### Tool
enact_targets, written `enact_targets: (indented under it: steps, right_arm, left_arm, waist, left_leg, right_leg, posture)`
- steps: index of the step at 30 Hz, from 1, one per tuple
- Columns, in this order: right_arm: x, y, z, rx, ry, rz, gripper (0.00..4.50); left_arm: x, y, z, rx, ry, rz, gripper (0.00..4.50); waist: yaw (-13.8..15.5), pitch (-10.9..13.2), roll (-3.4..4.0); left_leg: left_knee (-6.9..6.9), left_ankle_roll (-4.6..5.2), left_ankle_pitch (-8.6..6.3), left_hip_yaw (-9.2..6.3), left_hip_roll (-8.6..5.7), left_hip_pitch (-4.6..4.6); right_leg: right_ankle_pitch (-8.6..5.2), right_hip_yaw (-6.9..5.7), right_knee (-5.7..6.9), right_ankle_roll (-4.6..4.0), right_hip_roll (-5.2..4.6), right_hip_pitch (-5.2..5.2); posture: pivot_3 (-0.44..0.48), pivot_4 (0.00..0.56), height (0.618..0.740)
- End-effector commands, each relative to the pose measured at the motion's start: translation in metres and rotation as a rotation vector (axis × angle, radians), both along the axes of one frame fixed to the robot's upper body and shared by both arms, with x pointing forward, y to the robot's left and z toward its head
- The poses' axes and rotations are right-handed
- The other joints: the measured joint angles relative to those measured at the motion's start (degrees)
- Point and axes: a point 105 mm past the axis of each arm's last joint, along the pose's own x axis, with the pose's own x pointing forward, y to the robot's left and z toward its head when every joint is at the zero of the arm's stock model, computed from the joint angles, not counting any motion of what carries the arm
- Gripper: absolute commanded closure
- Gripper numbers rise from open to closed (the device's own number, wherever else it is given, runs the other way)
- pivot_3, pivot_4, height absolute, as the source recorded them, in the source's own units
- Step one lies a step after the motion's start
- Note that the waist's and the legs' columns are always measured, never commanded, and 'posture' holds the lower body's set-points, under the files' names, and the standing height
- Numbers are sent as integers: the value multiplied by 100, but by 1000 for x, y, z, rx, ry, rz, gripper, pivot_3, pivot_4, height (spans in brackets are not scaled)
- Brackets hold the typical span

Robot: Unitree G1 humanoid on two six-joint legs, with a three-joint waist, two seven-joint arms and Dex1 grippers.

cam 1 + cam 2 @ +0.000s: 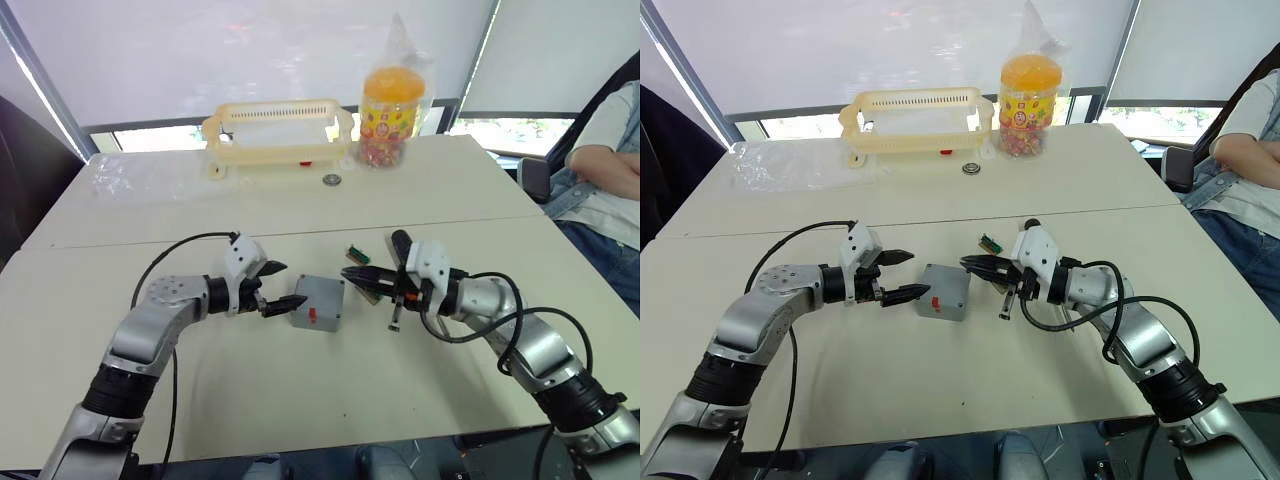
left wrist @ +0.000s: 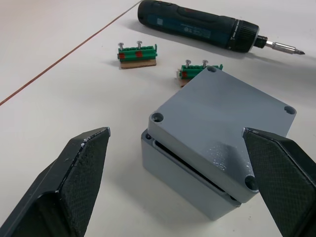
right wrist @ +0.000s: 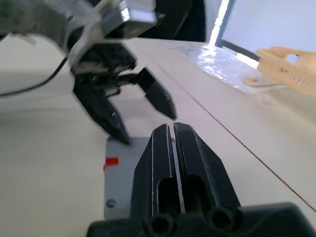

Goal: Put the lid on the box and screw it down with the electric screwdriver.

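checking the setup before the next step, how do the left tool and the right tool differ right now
The left tool has its black fingers spread wide open, while the right tool has its fingers pressed shut with nothing between them. The left tool faces the small grey plastic box with the flat grey lid on it from the robot's left; the right tool points at it from the right. Both hover low over the pale table, tips near the box.

Yellow basket, candy jar, possibly coin.

A pale table is crossed by a seam. Behind it, windows are covered by white roller blinds, with daylight admitted along the bottom edge.
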Motion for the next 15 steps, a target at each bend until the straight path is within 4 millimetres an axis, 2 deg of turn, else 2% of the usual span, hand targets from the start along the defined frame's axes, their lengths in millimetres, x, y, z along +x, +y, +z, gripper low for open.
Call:
enact_targets:
  steps: [1, 3, 7, 8, 10, 11, 12, 15]
  right_arm:
    - [17, -15, 35, 184, 14, -180, 4422]
    - [26, -25, 44, 254, 37, -267, 4422]
    - [28, -33, 31, 204, 137, -339, 4422]
    - [34, -41, 34, 266, 165, -398, 4422]
    - [50, -63, 57, 385, 85, -548, 4422]
    - [59, -77, 74, 443, 8, -630, 4422]
    - [66, -91, 97, 452, -137, -709, 4422]
    - [78, -118, 146, 458, -430, -884, 4422]
  left_arm:
    - [-2, -2, 10, -11, -40, -11, 82]
    - [-2, -2, 10, -12, -41, -11, 82]
    - [-2, -3, 9, -14, -40, -15, 82]
    - [-2, -4, 9, -15, -40, -16, 82]
    - [-1, -5, 9, -18, -41, -16, 82]
    - [-1, -5, 9, -20, -42, -17, 82]
    - [0, -6, 9, -22, -43, -18, 82]
    - [1, -9, 10, -29, -46, -18, 82]
  waist:
    - [-1, 0, 0]
    - [3, 0, 0]
    - [8, 0, 0]
    - [7, 0, 0]
    - [6, 0, 0]
    - [-8, 0, 1]
    - [-20, 1, 2]
    - [-21, 5, 9]
  left_leg:
    - [1, 0, 0, 0, 0, 0]
    - [0, 0, 0, -1, 0, 0]
    - [-4, 0, 0, 0, 0, -3]
    - [-4, 0, 0, 0, 0, -3]
    - [-4, 0, 0, 0, 0, -3]
    - [-3, 0, 0, 1, -1, -3]
    - [-3, 0, 0, 4, -1, -2]
    - [-4, 0, 0, 21, -7, -4]
  right_leg:
    - [0, 0, 0, 0, 0, 0]
    - [1, 1, 0, -1, 0, 0]
    - [1, -1, -5, -1, 0, -1]
    - [1, -1, -5, -1, -1, -1]
    - [1, -1, -5, -1, -1, -1]
    - [1, 0, -4, -1, -1, -1]
    - [2, 3, -3, -2, -1, -3]
    - [7, 8, -3, -6, -3, -13]
  posture:
    - [0, 150, 740]
    - [0, 150, 740]
    - [0, 150, 740]
    - [0, 150, 740]
    - [0, 150, 740]
    - [0, 150, 740]
    - [0, 150, 740]
    - [0, 150, 740]
